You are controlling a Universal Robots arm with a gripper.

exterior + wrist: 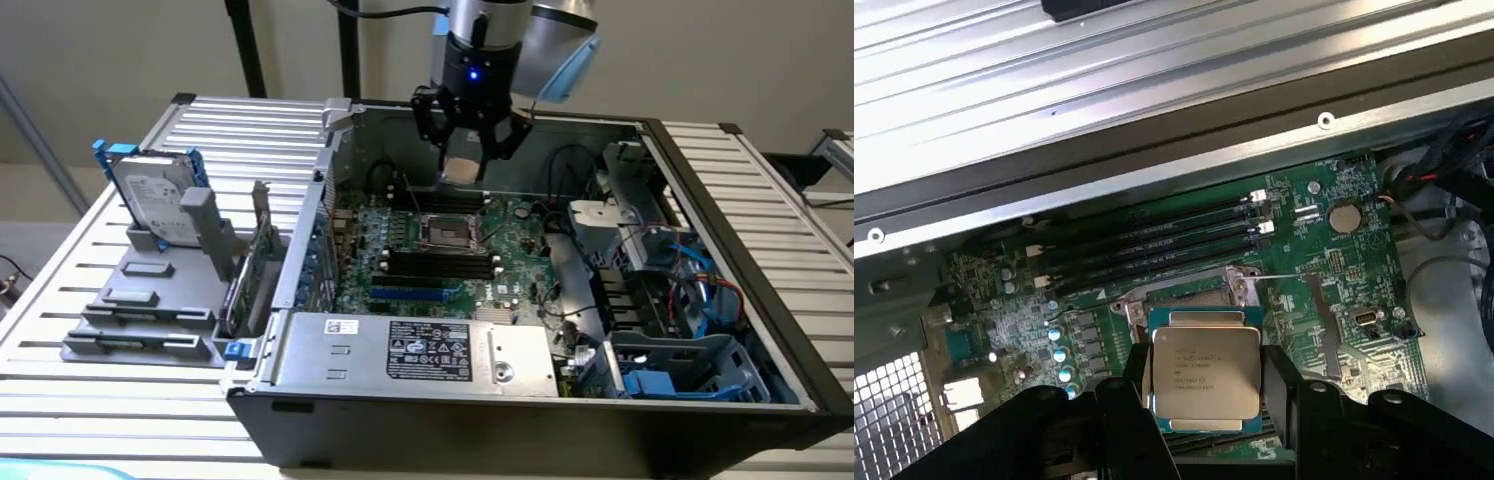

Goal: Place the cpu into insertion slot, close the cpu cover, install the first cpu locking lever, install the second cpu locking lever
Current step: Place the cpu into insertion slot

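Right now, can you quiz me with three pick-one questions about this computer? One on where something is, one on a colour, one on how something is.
1. Where is the cpu?
A. in the slot
B. held by the end effector, above the board
C. on the table

2. What colour is the board?
A. red
B. white
C. green

3. How is the slot?
A. empty
B. filled with the cpu
C. covered by a hand

Answers:
1 B, the cpu sits clamped between the fingers over the board.
2 C, the board is green around its black parts.
3 A, its dark middle lies bare below the held cpu.
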